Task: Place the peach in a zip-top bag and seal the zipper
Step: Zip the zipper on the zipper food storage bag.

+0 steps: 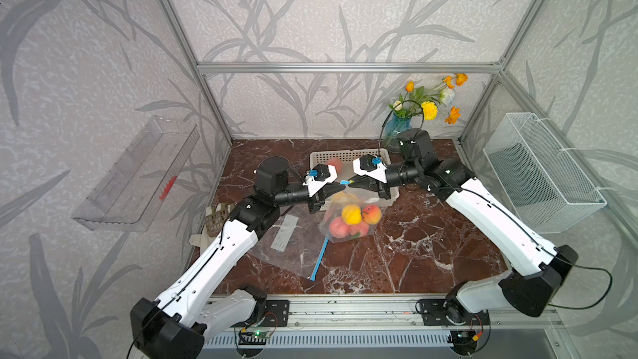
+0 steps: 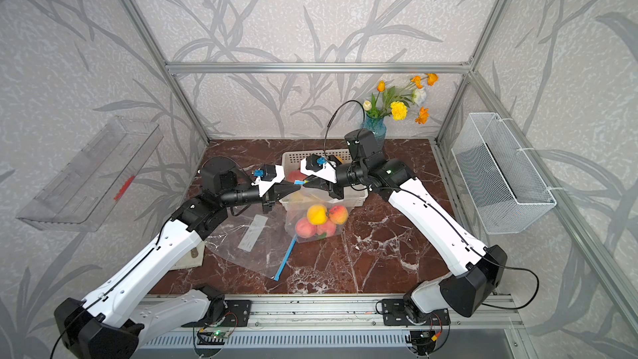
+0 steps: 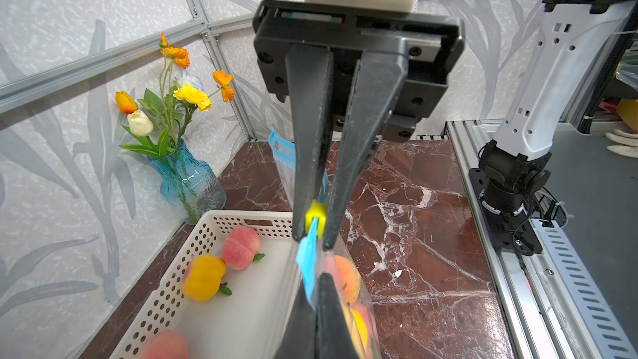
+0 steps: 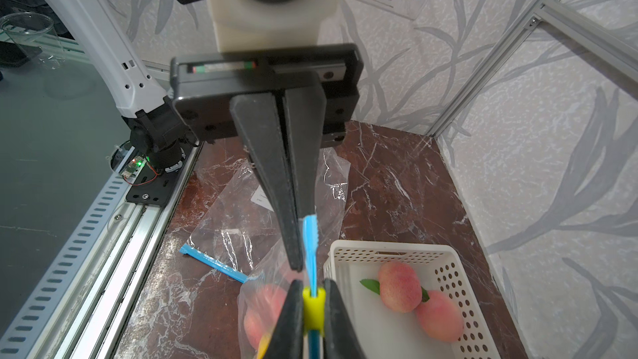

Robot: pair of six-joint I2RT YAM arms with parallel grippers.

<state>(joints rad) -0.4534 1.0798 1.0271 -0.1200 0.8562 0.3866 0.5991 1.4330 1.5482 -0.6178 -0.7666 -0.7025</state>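
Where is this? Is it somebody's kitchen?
Probably not a real kitchen: it looks like a robot test booth dressed like a home. Robot arms are bolted to a metal rail, an aluminium frame holds wallpapered panels, and a vase of flowers decorates it.

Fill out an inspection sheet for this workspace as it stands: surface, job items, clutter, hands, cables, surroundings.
Surface: dark red marble tabletop with white veins.
Job's things: clear zip-top bag held upright by its top, several peaches inside; the white basket behind it holds more.
Clutter: empty bag lying flat on the table; small beige holder beside the left arm.
Hands: left hand shut on the blue zipper strip; right hand shut on the yellow slider.
Cables: black cable loops above the right arm, apart from the bag.
Surroundings: vase of flowers in the back corner; wire basket on the right wall; clear tray on the left wall.
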